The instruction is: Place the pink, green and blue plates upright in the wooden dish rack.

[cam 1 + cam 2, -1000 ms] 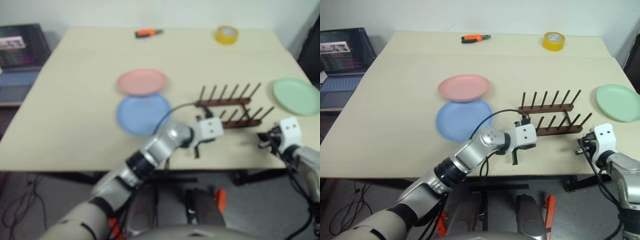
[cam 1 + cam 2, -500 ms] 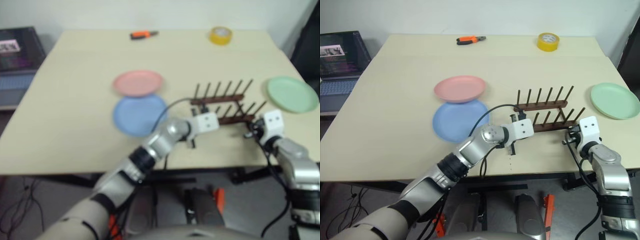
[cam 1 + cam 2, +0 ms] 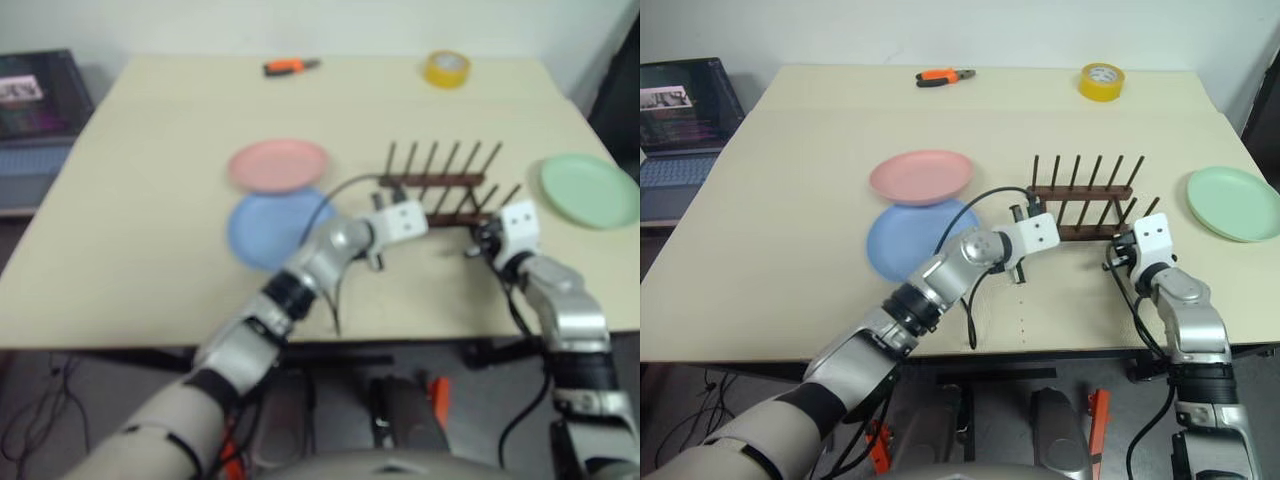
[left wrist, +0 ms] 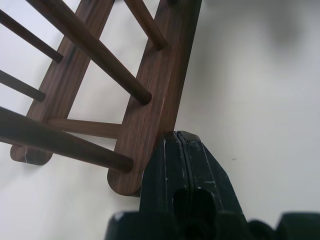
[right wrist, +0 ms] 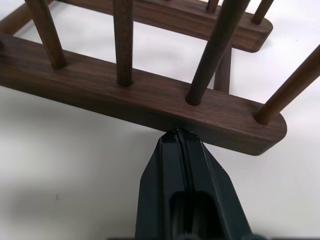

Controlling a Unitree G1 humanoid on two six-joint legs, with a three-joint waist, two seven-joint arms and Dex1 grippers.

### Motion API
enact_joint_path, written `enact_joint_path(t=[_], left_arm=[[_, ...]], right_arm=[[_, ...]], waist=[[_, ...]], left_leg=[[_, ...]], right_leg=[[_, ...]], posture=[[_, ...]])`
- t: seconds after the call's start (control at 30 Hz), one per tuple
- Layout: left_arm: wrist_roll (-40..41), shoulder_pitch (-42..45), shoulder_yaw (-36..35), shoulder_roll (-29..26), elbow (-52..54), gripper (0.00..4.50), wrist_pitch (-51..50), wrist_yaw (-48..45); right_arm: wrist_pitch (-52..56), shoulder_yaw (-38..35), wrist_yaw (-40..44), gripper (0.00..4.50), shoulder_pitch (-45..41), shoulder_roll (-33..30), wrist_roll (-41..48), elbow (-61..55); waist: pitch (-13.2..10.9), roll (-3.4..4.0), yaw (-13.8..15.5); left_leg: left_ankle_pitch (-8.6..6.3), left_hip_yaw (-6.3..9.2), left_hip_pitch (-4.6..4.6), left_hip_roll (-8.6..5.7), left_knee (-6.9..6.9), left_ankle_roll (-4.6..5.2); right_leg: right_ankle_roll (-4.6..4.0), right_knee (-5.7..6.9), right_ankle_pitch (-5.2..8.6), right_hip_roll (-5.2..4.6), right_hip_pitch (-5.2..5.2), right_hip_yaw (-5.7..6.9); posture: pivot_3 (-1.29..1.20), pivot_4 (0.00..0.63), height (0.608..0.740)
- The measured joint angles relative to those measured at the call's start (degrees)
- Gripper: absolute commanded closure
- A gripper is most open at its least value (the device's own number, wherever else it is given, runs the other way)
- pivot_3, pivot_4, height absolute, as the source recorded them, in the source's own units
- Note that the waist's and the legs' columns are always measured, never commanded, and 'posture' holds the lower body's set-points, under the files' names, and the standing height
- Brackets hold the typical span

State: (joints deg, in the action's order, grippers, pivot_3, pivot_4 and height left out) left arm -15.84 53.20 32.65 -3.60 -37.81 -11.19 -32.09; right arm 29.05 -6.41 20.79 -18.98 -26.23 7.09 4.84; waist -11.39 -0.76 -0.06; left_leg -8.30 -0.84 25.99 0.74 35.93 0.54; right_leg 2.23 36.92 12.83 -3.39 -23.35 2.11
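Both pincers are clenched with nothing in them, tips pushed right up against the near rail of the rack [image 3: 1082, 207]. The left pincer [image 4: 178, 145] touches the rail close to its left end, and the right pincer [image 5: 178, 137] sits against the rail near its right end. The rack stands empty on the bench [image 3: 790, 200], pegs up.

Plates all lie flat. The pink plate [image 3: 921, 177] is out at 9 o'clock from the rack, and its near edge overlaps the blue plate [image 3: 910, 240], which is more like 8 o'clock. The green plate [image 3: 1233, 203] is at 3 o'clock, near the bench edge.

Yellow tape [image 3: 1100, 81] and orange pliers [image 3: 944, 75] sit at the far side, and a laptop [image 3: 682, 120] is off the bench at far left.
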Motion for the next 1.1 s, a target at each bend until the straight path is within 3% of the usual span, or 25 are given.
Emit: enact_joint_path(t=[0.33, 0.77, 0.87, 0.97, 1.1], left_arm=[[-1.16, 7.28, -3.56, 3.91, -17.15, 4.48, 11.37, 4.08], [-1.71, 9.09, -5.92, 5.41, -20.80, 4.48, 13.84, 4.34], [0.11, 5.75, -6.22, 3.14, -11.15, 4.48, 9.87, -2.25], [6.26, -1.79, -7.37, -2.64, 12.19, 4.48, -2.19, -14.26], [15.93, -3.85, -13.87, -7.45, 35.40, 3.54, -23.38, -20.60]], right_arm=[[-5.69, 0.84, -5.70, 4.50, -5.33, 3.12, -2.77, 7.71], [-5.11, 0.85, -5.01, 4.50, -4.89, 3.09, -3.01, 6.08], [2.60, 1.34, 0.34, 4.50, -2.27, 0.47, 0.67, -3.16], [17.01, 2.26, 10.63, 4.50, 1.52, -7.35, 11.25, -20.02], [28.88, -0.01, 15.14, 3.57, -3.09, -9.74, 22.48, -29.55]], waist=[[-0.01, -0.01, 0.12], [-0.01, -0.01, 0.01], [-0.01, 0.01, -0.01], [-0.03, 0.04, -0.37], [-0.04, 0.03, -0.46]], left_leg=[[0.00, -0.02, 0.10, -0.03, -0.01, 0.01], [0.00, -0.05, 0.10, 0.00, -0.02, 0.01], [-0.01, -0.06, 0.17, 0.03, -0.09, 0.01], [-0.04, -0.07, 0.26, 0.13, -0.17, -0.05], [-0.04, 0.13, 0.15, 0.41, -0.01, -0.06]], right_leg=[[0.04, -0.03, 0.00, -0.01, -0.04, 0.02], [0.04, 0.02, 0.00, 0.03, -0.09, 0.01], [0.02, 0.01, 0.01, 0.02, -0.15, -0.02], [-0.10, 0.13, -0.06, 0.05, -0.31, -0.08], [-0.34, 0.17, 0.10, 0.29, -0.20, 0.10]], posture=[[0.00, 0.150, 0.740], [0.00, 0.150, 0.740], [0.00, 0.150, 0.740], [0.00, 0.150, 0.740], [0.00, 0.150, 0.740]])
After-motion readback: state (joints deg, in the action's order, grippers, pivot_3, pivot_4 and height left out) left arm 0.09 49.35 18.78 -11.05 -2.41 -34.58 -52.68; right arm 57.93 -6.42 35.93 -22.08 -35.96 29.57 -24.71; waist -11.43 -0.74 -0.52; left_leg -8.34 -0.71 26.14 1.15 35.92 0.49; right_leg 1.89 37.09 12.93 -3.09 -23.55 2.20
